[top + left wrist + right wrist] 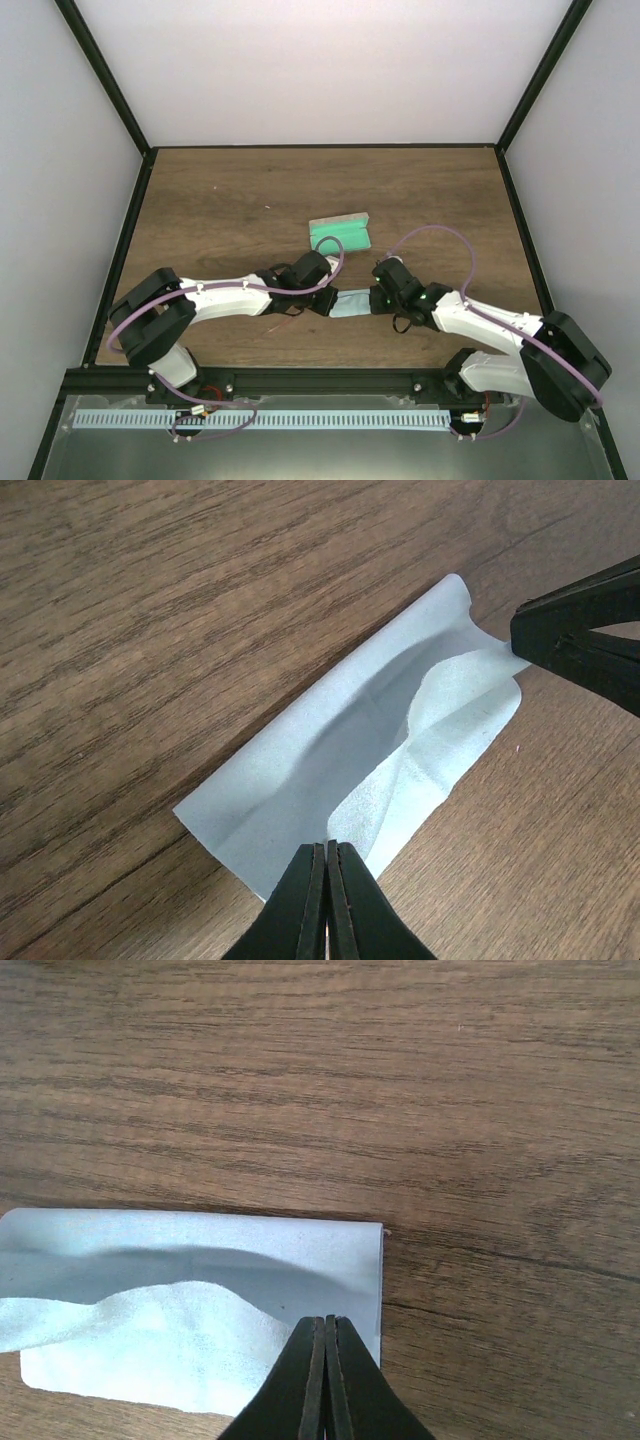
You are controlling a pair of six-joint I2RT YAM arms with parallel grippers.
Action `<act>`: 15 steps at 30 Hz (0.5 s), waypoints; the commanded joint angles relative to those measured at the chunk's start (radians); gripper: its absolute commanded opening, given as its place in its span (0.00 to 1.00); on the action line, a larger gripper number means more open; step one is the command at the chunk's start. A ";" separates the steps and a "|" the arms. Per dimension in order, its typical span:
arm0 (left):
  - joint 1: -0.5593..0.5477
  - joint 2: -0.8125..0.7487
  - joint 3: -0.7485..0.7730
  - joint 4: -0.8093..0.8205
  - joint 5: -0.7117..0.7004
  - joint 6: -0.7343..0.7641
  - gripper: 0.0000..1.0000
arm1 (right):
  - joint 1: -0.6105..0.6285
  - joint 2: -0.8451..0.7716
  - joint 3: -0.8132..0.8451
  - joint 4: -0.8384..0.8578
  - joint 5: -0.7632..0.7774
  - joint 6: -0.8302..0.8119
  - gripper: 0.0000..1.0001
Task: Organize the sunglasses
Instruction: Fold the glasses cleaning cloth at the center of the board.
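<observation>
- The left end effector (pixel 327 848) and right end effector (pixel 325 1322) are both clenched on the cloth (pixel 330 750), one at each end. It lies doubled over on the bench (pixel 220 200).
- The case (pixel 340 233) lies open just beyond them, green lining showing, with no glasses seen inside.
- The sunglasses are not plain in any view; they may be hidden under the left arm, but I cannot tell.
- Early stage, I judge: the cloth fold is under way; packing and closing the case seem left.
</observation>
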 commanded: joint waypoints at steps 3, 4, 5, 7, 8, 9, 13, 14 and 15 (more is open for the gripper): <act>-0.007 0.003 -0.010 0.003 0.030 0.015 0.04 | 0.008 0.015 0.001 -0.001 -0.003 0.008 0.01; -0.007 0.003 -0.010 0.004 0.032 0.015 0.04 | 0.007 0.012 0.000 -0.001 -0.003 0.008 0.01; -0.006 0.001 -0.009 0.003 0.033 0.016 0.04 | 0.008 0.011 0.000 0.001 -0.003 0.008 0.01; -0.007 -0.005 -0.009 0.003 0.032 0.017 0.04 | 0.008 0.011 -0.001 0.000 -0.005 0.008 0.01; -0.007 -0.007 -0.010 0.001 0.032 0.016 0.04 | 0.008 0.012 -0.001 0.001 -0.006 0.008 0.01; -0.007 -0.009 -0.011 0.001 0.033 0.017 0.04 | 0.008 0.011 -0.002 0.000 -0.007 0.008 0.01; -0.007 -0.001 -0.014 0.001 0.039 0.018 0.04 | 0.008 0.013 -0.005 0.004 -0.014 0.008 0.01; -0.007 0.001 -0.017 0.002 0.040 0.017 0.04 | 0.009 0.014 -0.006 0.005 -0.016 0.008 0.01; -0.007 0.003 -0.021 0.003 0.041 0.018 0.04 | 0.010 0.015 -0.007 0.008 -0.018 0.006 0.01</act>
